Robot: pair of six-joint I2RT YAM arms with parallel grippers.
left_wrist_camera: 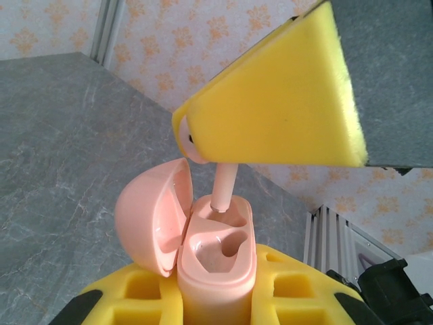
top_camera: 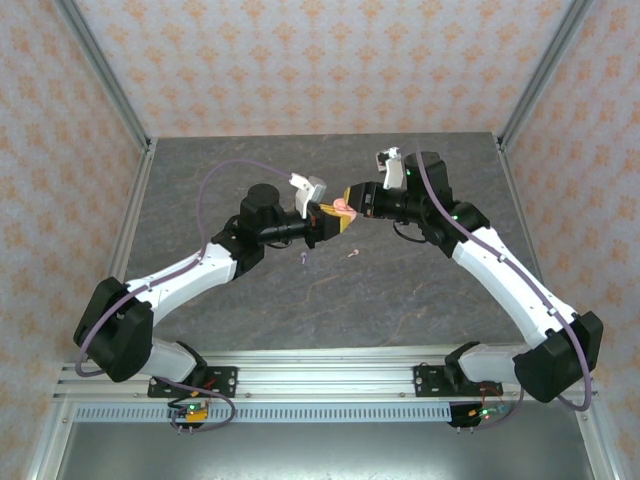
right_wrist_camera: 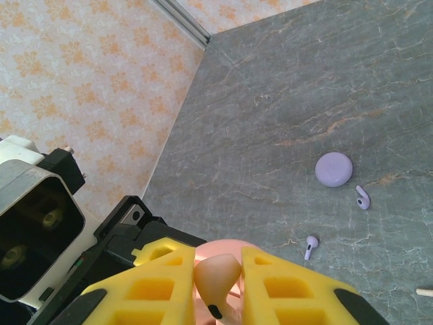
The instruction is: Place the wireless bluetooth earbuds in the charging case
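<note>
My left gripper (left_wrist_camera: 216,301) is shut on the salmon-pink charging case (left_wrist_camera: 218,261), held upright with its lid (left_wrist_camera: 150,217) swung open to the left. My right gripper (right_wrist_camera: 218,274) is shut on a salmon-pink earbud (right_wrist_camera: 215,269). Its stem (left_wrist_camera: 224,189) points down, with the tip at the mouth of the case's far slot; the near slot is bare. In the top view both grippers meet above mid-table, left (top_camera: 325,222) and right (top_camera: 352,203). Two lilac earbuds (right_wrist_camera: 363,198) (right_wrist_camera: 310,246) and another pink earbud (top_camera: 353,253) lie loose on the table.
A closed lilac round case (right_wrist_camera: 333,169) rests on the grey stone table (top_camera: 400,300) near the lilac buds. Patterned walls and aluminium frame posts (top_camera: 110,80) enclose the table on three sides.
</note>
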